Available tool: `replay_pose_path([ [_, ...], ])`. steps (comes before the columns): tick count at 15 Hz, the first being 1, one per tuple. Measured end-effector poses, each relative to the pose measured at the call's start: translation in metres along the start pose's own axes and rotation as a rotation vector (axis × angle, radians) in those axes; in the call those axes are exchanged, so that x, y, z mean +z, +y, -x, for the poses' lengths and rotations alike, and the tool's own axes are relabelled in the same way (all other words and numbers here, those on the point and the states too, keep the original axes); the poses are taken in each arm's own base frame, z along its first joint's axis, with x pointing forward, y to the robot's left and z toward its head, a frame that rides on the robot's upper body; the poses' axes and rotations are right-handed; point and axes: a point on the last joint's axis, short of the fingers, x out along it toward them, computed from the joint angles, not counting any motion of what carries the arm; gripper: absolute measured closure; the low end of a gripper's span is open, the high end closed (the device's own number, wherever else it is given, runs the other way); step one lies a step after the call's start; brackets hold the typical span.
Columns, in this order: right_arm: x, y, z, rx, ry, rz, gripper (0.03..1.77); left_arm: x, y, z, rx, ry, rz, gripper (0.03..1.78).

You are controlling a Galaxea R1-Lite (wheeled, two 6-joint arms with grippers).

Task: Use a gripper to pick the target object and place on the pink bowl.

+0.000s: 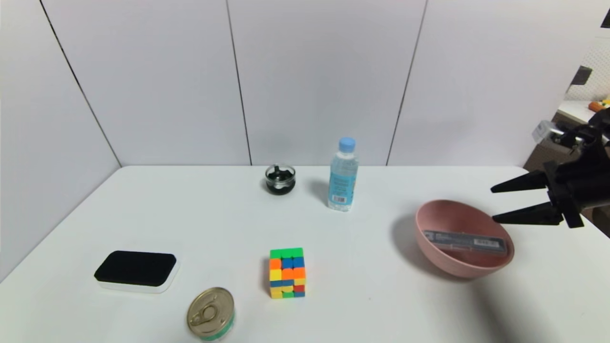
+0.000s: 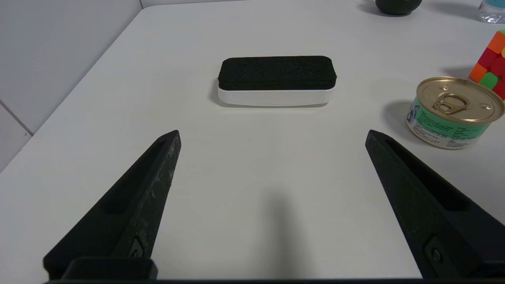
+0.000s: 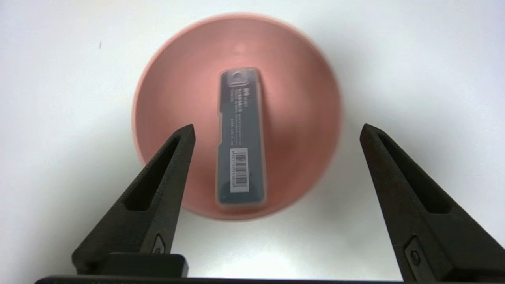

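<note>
The dusty-pink bowl (image 1: 463, 238) sits on the right of the white table, tipped a little toward the front. Inside it lies the slim dark grey case (image 1: 464, 242), spanning the bowl with its white barcode label at the right end. In the right wrist view the case (image 3: 240, 136) rests lengthwise in the bowl (image 3: 296, 118). My right gripper (image 1: 493, 204) hangs open above and to the right of the bowl, holding nothing; in its own view the gripper (image 3: 276, 132) is well above the case. My left gripper (image 2: 272, 136) is open over bare table, out of the head view.
A black-topped white eraser pad (image 1: 136, 270) lies front left, a pull-tab can (image 1: 210, 313) at the front edge, and a colour cube (image 1: 287, 272) in the middle. At the back stand a small glass dish (image 1: 280, 179) and a water bottle (image 1: 342, 175).
</note>
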Motion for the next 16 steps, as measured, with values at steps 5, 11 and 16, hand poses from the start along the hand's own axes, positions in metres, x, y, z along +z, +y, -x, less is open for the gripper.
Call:
replay_pose_path([
  [5, 0.033, 0.063, 0.036, -0.326, 0.097, -0.313, 0.22, 0.0, 0.0, 0.0, 0.0, 0.0, 0.0, 0.12],
  [11, 0.01, 0.135, 0.04, -0.572, -0.075, -0.421, 0.15, 0.0, 0.0, 0.0, 0.0, 0.0, 0.0, 0.12],
  [16, -0.051, 0.193, 0.04, -0.722, -0.228, -0.375, 0.12, 0.0, 0.0, 0.0, 0.0, 0.0, -0.001, 0.12],
])
